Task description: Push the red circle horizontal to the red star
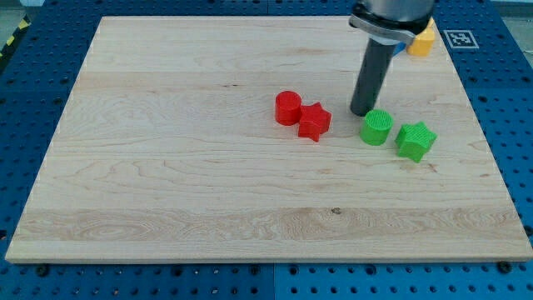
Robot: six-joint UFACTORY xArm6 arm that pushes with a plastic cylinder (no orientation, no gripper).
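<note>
The red circle [288, 108] sits near the board's middle, touching the red star [314, 122], which lies just to its right and slightly lower in the view. My tip [361, 112] rests on the board to the right of the red star, just above and left of the green circle [376, 127]. The rod rises from it toward the view's top.
A green star [415, 140] lies right of the green circle. A yellow block [422, 42] and a sliver of a blue block [400, 48] sit at the top right, partly hidden by the arm. The wooden board [166, 167] lies on a blue perforated table.
</note>
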